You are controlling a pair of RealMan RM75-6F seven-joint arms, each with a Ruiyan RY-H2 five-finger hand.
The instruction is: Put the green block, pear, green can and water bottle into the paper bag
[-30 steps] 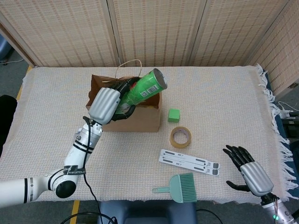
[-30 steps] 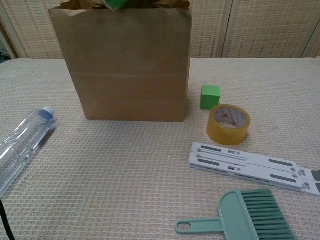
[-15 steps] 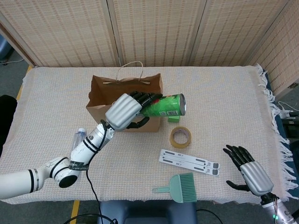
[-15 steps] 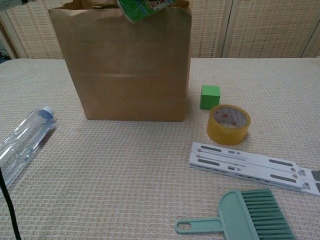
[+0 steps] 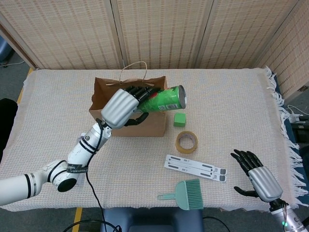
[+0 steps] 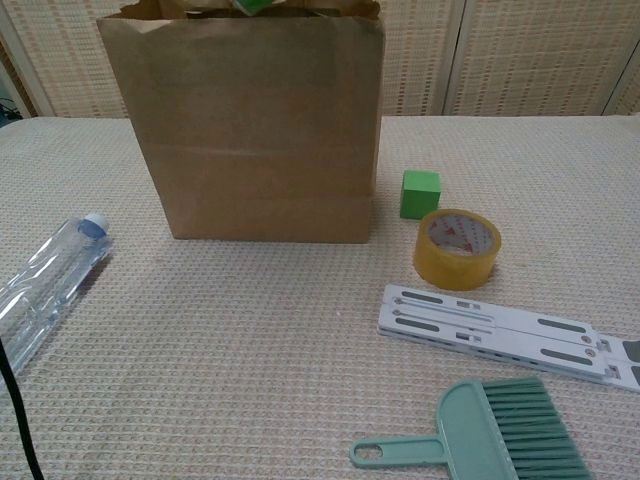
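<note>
My left hand (image 5: 121, 106) grips the green can (image 5: 164, 99) above the open top of the brown paper bag (image 5: 102, 92). The can lies almost level, its silver end pointing right past the bag's right edge. In the chest view only a sliver of the can (image 6: 254, 5) shows over the bag (image 6: 250, 130). The green block (image 5: 179, 119) sits on the cloth just right of the bag, seen also as the block (image 6: 420, 193). A clear water bottle (image 6: 45, 290) lies at the left. My right hand (image 5: 256, 180) rests open near the front right corner. No pear shows.
A roll of tan tape (image 5: 186, 141) lies in front of the block. A white folding stand (image 5: 195, 168) and a teal hand brush (image 5: 186, 194) lie nearer the front edge. A woven screen stands behind the table; the fringed cloth edge runs along the right.
The can swung from steeply tilted to nearly level, dipping low and right, and has now moved slightly back towards the bag's top. My right hand has stayed still.
</note>
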